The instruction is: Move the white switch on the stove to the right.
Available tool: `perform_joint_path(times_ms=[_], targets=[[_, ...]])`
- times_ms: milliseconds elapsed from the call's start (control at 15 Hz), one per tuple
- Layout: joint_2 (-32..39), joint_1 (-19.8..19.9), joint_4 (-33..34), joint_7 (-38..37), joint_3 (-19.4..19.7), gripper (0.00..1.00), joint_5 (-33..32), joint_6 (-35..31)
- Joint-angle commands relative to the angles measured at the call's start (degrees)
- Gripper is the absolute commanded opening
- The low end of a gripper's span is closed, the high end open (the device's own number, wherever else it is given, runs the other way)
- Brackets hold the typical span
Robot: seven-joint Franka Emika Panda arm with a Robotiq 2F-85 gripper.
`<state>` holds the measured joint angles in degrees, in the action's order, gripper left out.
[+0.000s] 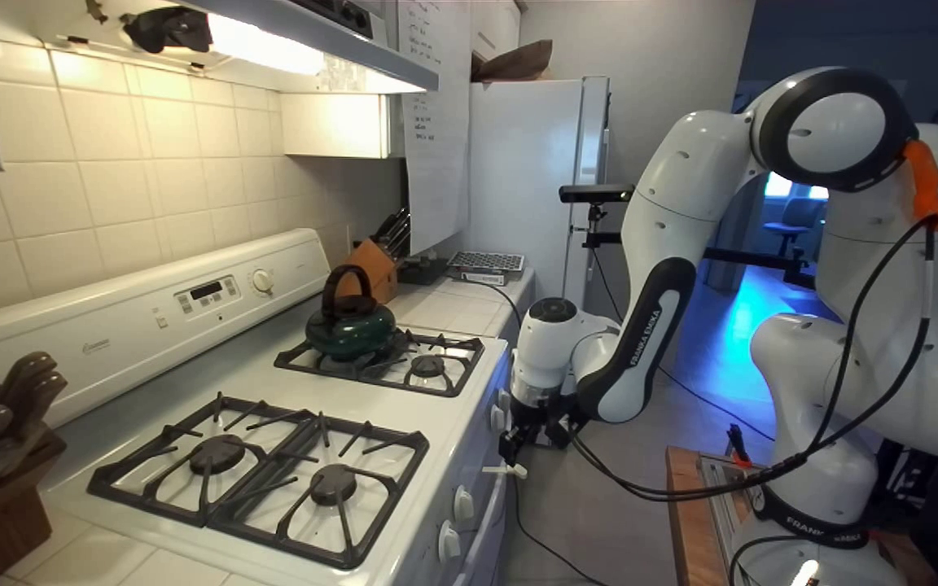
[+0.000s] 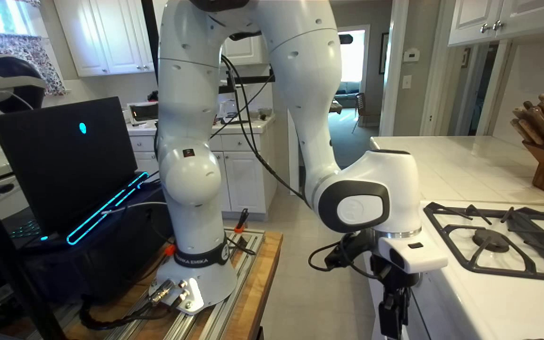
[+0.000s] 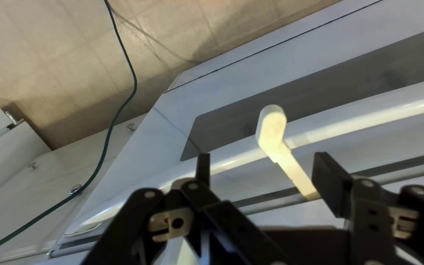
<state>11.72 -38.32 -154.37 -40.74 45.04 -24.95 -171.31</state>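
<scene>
- In the wrist view we find the flat, round-headed white lever (image 3: 279,149) near the middle of the frame, slanting from its head down and right to its foot; we take it for the switch.
- In an exterior view we see the same lever (image 1: 510,470) in the lower middle of the frame, sticking out from the front of the white gas stove with black grates (image 1: 347,397).
- We have the black two-fingered tool (image 3: 263,167) with its jaws spread wide and nothing gripped. The lever's foot appears in the gap, just beside the black finger (image 3: 329,184) at the right of the wrist frame; whether they touch we cannot tell.
- We judge the step in hand to be lining up for the push. For someone facing the stove, right probably lies toward the left of the wrist frame; we should check that before committing.
- To do it well, we should bring the jaws gently around the slim shank, or lay that finger flat against it, then sweep sideways slowly, without prying, until the travel ends.
- We should steer clear of the long, rounded white door handle (image 3: 363,122) crossing the wrist frame, and of the small white knobs (image 1: 463,503) low in an exterior view.
</scene>
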Motion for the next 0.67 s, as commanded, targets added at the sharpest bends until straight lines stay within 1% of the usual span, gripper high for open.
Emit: perform_joint_path(times_ms=[0, 67, 200, 267, 400, 467, 600], targets=[[-2.0, 2.01, -1.76, 3.21, -2.65, 0.61, 1.41, 0.39], [-1.86, 2.44, -1.89, 3.55, -3.09, 0.54, 1.39, 0.36], [-1.54, 3.34, -2.28, 4.06, -3.7, 0.5, 1.33, 0.36], [-1.42, 3.81, -2.45, 4.2, -3.88, 0.45, 1.29, 0.39], [-1.19, 4.44, -2.69, 4.4, -3.67, 0.6, 0.86, 0.53], [-1.11, 4.84, -2.69, 4.64, -3.62, 0.76, 0.78, 0.56], [-0.67, 5.58, -2.46, 5.15, -3.59, 0.88, 0.67, 0.12]])
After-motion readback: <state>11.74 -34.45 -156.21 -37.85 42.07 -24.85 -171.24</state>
